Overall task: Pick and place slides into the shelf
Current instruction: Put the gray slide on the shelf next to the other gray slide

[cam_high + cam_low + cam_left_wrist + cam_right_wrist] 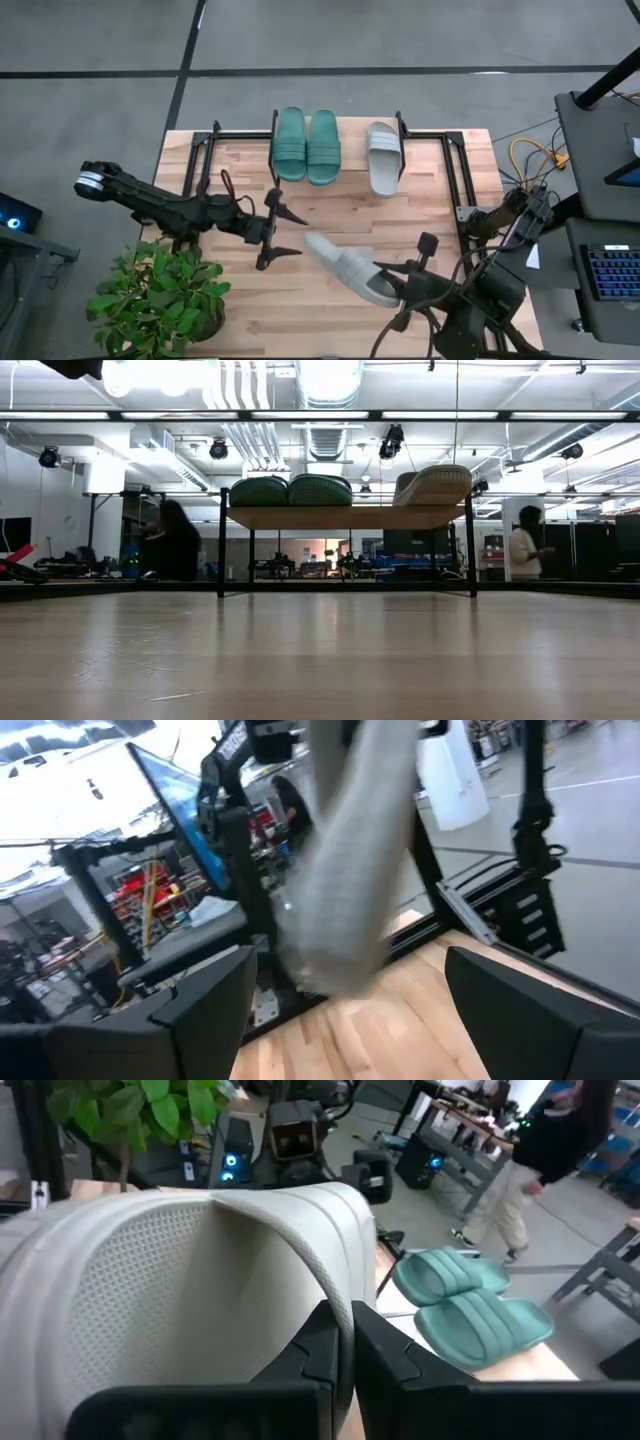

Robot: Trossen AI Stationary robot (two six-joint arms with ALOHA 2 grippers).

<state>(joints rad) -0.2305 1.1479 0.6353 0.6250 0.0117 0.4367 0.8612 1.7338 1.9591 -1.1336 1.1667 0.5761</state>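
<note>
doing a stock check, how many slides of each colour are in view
teal green slides: 2, side by side on the shelf
light grey slides: 2, one on the shelf, one held by the right gripper
total: 4

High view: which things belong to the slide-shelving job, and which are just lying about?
Job:
- grey ribbed rubber slide, pinched by right gripper
- two teal slides, one grey slide on wooden-topped black-legged shelf
- open left gripper

Bystanders:
- leafy potted plant
- yellow cables
</note>
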